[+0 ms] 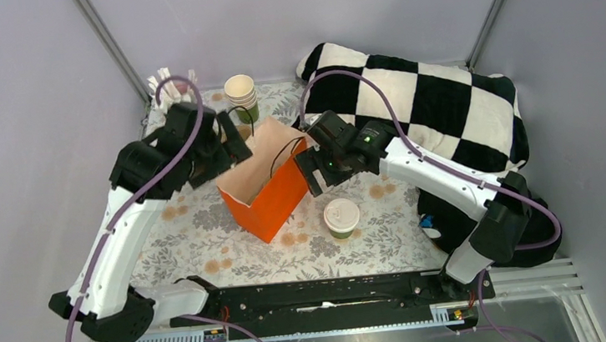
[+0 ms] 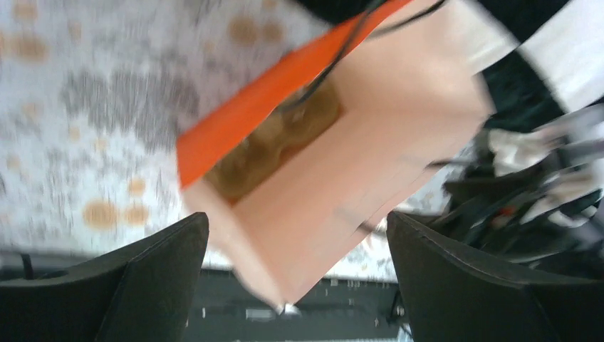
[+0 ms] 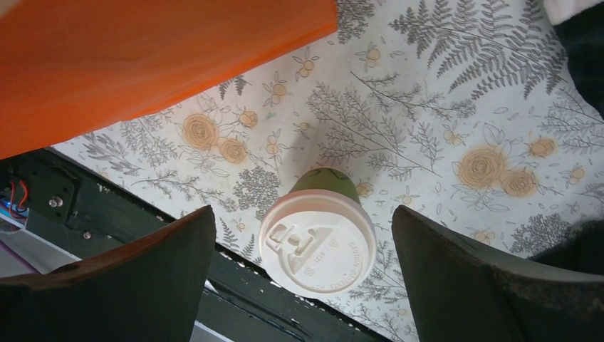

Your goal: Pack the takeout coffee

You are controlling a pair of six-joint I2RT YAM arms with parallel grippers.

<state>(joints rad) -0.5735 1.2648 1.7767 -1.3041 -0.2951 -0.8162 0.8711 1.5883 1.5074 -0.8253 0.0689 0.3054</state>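
The overhead view takes in the pale lilac walls (image 1: pixel 16 98), the counter (image 1: pixel 197 240) under its cloth of grey ferns and orange roses, and the black-and-white checked blanket (image 1: pixel 436 104) heaped at the far right. The orange paper bag (image 1: pixel 272 186) stands open-mouthed mid-counter between the two arms. The blurred left wrist view looks down into its tan inside as far as a brownish bottom, which the overhead view does not show. The left tool (image 2: pixel 299 285) hangs over the bag's far left edge, fingers spread wide with nothing clamped between them. The right tool (image 3: pixel 303 214) sits at the bag's right side, also gaping and holding nothing. A stack of lidless cups (image 1: pixel 241 97) stands behind the bag. The takeout coffee (image 1: pixel 342 217) stands upright on the counter just right of the bag's near corner, close to the front edge and free of both tools. The right wrist view shows its green wall under the round white lid, with a moulded sip tab and raised lettering too small to read.
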